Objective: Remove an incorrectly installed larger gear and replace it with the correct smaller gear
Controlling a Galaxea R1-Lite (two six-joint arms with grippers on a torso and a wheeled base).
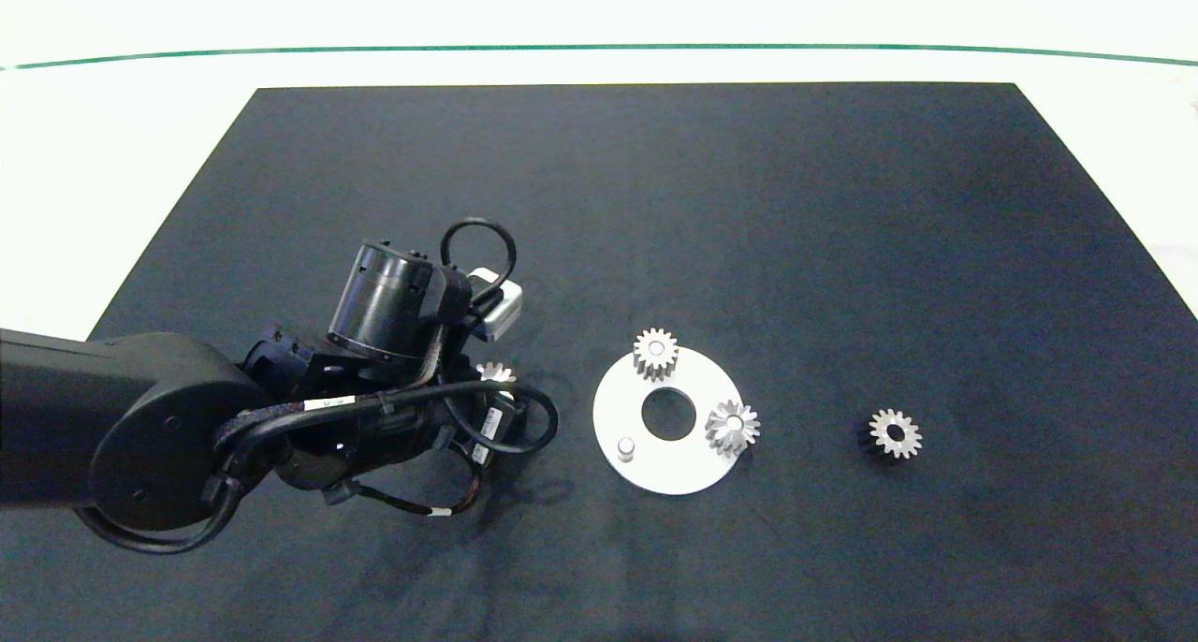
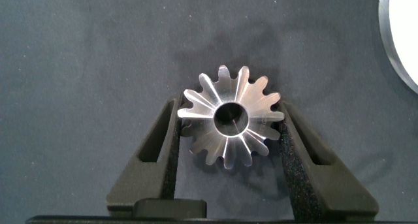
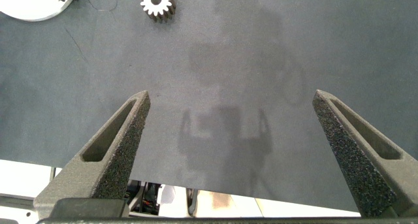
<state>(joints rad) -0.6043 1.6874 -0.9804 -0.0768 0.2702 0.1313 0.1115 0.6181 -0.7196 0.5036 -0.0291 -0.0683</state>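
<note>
Left wrist view, nearest item first: what does the left tool [image 2: 230,105] have?

Finding: it is pinching the larger gear [image 2: 232,116]. The foam pads [image 2: 288,145] bear on tooth tips at both sides. The gear lies flat, bore up, low over or on the dark mat [image 1: 842,202], just left of the round plate [image 1: 697,464].

And how should the step be done well?

Judgement: this is the setting-aside. Make sure the gear sits flat on the mat, then spread the fingers evenly so neither pad drags a tooth. Lift straight up afterwards. Contact is on tooth points only, so a tilt could roll the gear toward the plate.

Farther out?

One bare peg [image 1: 625,448] stands on the plate's near-left part. A short-toothed gear [image 1: 655,352] sits at the plate's far edge and a flaring-toothed gear [image 1: 732,427] at its right edge. The smaller gear [image 1: 895,433] lies flat on the mat, well right of the plate. The right tool [image 3: 232,96] hangs spread wide over bare mat, holding nothing, with that gear ahead of it.

Recommendation?

Approach the smaller gear from above, then lower its bore squarely over the bare peg.
</note>
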